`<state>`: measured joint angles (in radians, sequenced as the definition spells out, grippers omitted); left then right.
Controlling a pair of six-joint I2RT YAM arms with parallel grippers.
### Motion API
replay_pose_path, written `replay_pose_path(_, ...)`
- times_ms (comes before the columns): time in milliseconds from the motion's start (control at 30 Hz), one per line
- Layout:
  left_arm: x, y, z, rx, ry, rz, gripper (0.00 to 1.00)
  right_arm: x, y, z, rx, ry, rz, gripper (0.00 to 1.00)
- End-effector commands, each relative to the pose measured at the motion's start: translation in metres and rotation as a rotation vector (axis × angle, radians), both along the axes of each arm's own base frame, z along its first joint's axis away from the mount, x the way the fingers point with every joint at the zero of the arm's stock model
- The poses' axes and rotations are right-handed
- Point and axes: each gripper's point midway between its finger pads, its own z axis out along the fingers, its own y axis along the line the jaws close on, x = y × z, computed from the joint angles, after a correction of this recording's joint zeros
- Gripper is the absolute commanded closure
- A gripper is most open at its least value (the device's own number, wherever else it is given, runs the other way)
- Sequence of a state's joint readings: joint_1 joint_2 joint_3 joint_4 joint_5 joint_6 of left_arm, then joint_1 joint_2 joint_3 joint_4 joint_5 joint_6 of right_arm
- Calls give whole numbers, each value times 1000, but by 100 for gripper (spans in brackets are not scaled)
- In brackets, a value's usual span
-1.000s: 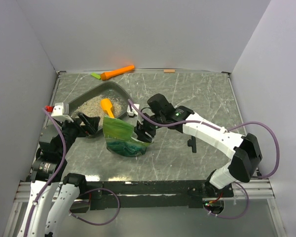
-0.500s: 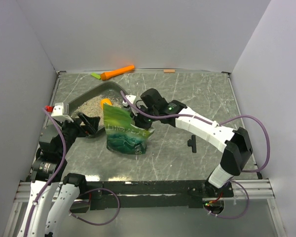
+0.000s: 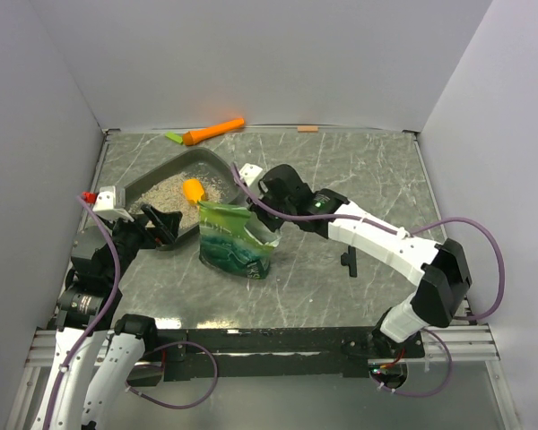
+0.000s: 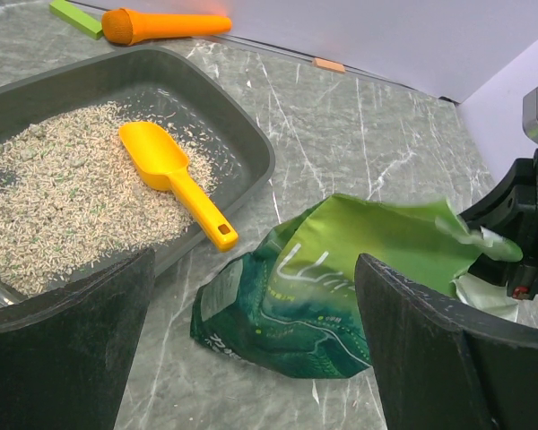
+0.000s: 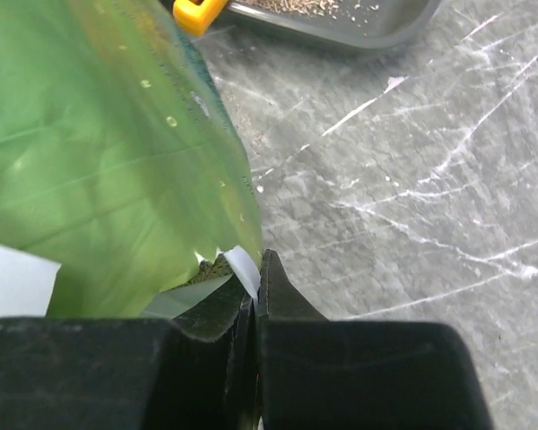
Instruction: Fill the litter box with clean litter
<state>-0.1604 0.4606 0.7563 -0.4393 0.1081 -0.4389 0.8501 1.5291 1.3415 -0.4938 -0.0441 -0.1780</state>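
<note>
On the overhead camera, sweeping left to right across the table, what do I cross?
Left end effector → orange scoop → green bag → small black part. The litter box and right end effector overlap these, so they are left out.

No word or number can be read for certain. The only print is on the green bag [image 4: 341,287], which lies just beside the litter box [image 4: 251,148]. Large pale strokes run across its face (the first may be an L, though the creases break it up). A small line of white characters sits near its dark teal end, too small to read.
</note>
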Motion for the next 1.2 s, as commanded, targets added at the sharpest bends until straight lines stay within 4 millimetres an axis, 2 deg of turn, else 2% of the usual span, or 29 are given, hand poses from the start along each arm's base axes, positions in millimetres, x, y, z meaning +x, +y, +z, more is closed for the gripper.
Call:
replay_pose_path(0, 1, 0, 1, 0, -7, -3, 3, 5, -1, 38, 100, -79, -33, 100)
replay_pose_path(33, 1, 0, 0, 1, -6, -3, 3, 4, 0, 41, 110, -79, -28, 100)
replay_pose_path(67, 1, 0, 1, 1, -8, -2, 3, 1, 0, 41, 115, -73, -20, 94)
replay_pose_path(100, 1, 0, 0, 2, -6, -2, 3, 1, -1, 43, 120, -77, -20, 74)
replay_pose_path(200, 1, 0, 0, 1, -6, -3, 3, -2, -7, 60, 145, -111, -30, 57)
replay_pose_path(400, 0, 0, 1, 0, -9, -3, 3, -13, -35, 111, 181, -201, -61, 48)
replay_pose_path(467, 0, 0, 1, -1, -10, -2, 3, -21, -40, 115, 172, -195, -46, 48)
replay_pose_path(533, 0, 0, 2, -1, -13, -2, 3, -31, -42, 120, 188, -186, -13, 51)
replay_pose_path(567, 0, 0, 2, -1, -13, -3, 3, -35, -42, 120, 189, -178, -1, 62)
replay_pose_path(633, 0, 0, 2, -1, -13, -2, 3, -46, -41, 119, 200, -152, 39, 75)
replay_pose_path(667, 0, 0, 2, -1, -13, -2, 3, -50, -39, 116, 203, -131, 48, 85)
replay_pose_path(733, 0, 0, 2, -1, -12, 0, 3, -60, -35, 109, 211, -91, 90, 97)
replay_pose_path(767, -1, 0, 3, -1, -15, 0, 3, -63, -32, 102, 209, -68, 99, 100)
replay_pose_path(933, -1, 1, 2, -2, -15, 2, 3, -81, -15, 83, 207, -12, 164, 100)
replay_pose_path(1167, -1, 1, 3, -4, -17, 2, 3, -84, -1, 71, 194, 17, 182, 100)
